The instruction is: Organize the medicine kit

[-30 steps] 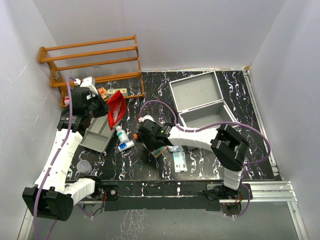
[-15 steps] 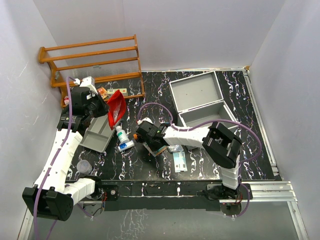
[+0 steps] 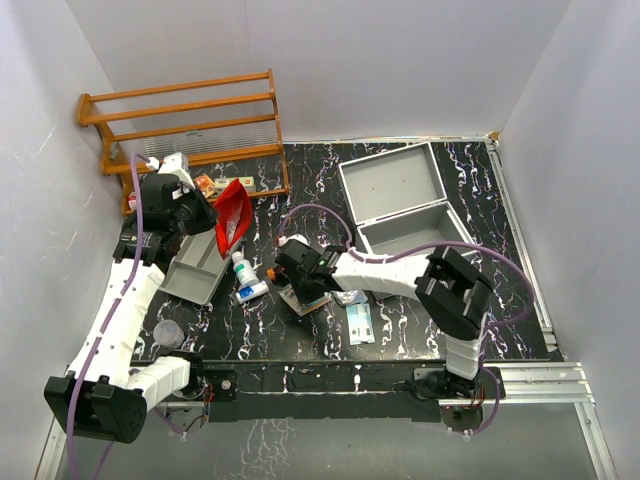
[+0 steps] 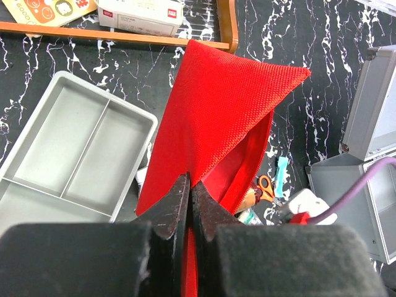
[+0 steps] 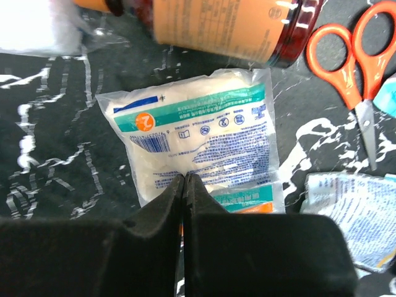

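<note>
Your left gripper point(image 4: 190, 185) is clamped shut on the lower edge of the red pouch point(image 4: 216, 117). It holds the pouch well to the left of the open grey case point(image 3: 400, 200), and the pouch's mouth gapes on the side toward the case.

Your right gripper point(image 5: 184, 180) sits low over the table just off the case's near-left corner. Its fingers are pressed together, with the tips at the edge of a white sealed packet point(image 5: 198, 142). The wrist view doesn't let you tell whether they pinch the film or only meet it.

An amber bottle point(image 5: 229, 25) and orange scissors point(image 5: 346, 55) lie right beside that packet, on the same near-left side of the case. The divided grey tray point(image 4: 68, 154) lies farther from the case than the pouch does — all three of its visible compartments show bare floor.
</note>
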